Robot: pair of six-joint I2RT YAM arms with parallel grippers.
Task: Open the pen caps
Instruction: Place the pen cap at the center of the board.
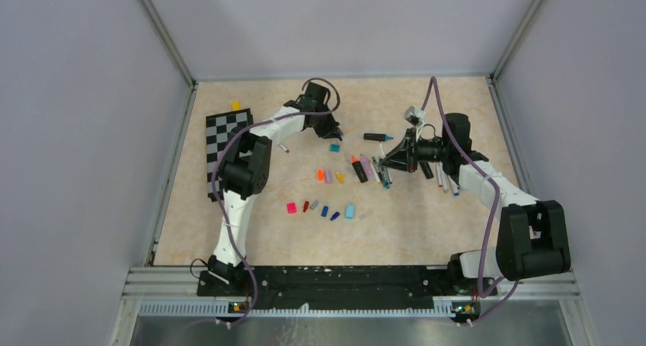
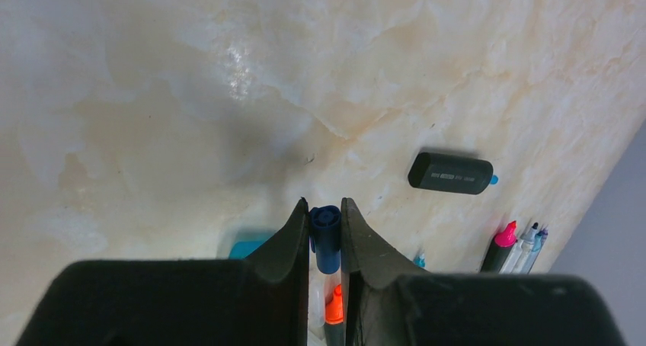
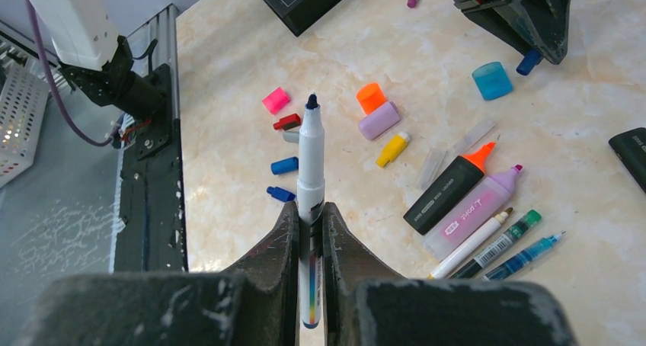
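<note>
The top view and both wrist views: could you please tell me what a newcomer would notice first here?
The right claw grips a white pen, its dark tip bare, right of centre. The left claw pinches a blue cap towards the far middle. Between the arms, loose coloured caps lie scattered on the table, with a checkerboard at its left edge.
</note>
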